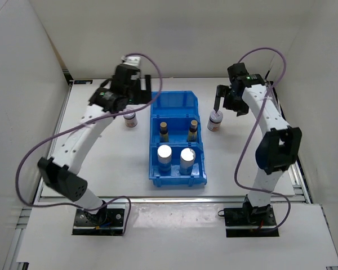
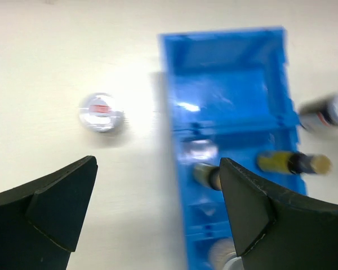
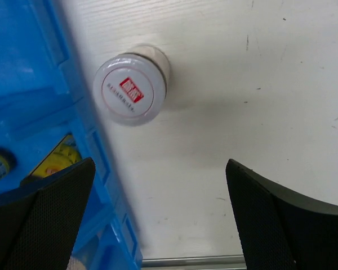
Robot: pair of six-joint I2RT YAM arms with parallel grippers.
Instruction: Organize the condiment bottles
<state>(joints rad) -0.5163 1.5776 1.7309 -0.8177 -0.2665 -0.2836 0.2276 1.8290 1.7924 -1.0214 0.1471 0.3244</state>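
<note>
Shakers (image 1: 164,152), amber bottles (image 1: 163,130) sitting sorted in blue bin (image 1: 174,94), near and middle compartments. Left jar (image 1: 130,119), right jar (image 1: 215,121) standing beside bin, likely awaiting far compartment. Left gripper (image 2: 158,163), right gripper (image 3: 159,163) hovering by them, fingers spread, empty.

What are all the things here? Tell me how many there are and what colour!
Bin: one, blue, three compartments, middle of the table.
Shakers: two, silver-lidded, bin's near compartment.
Amber bottles: two, tan caps, bin's middle compartment.
Jars: two, white lids with red marks, on the table, one on each side of the bin.
Table: one, white.
Cables: two, purple, looping along the arms.
Arms: two, white and black.
Left end effector: black, open, near the left jar.
Right end effector: black, open, near the right jar.
</note>
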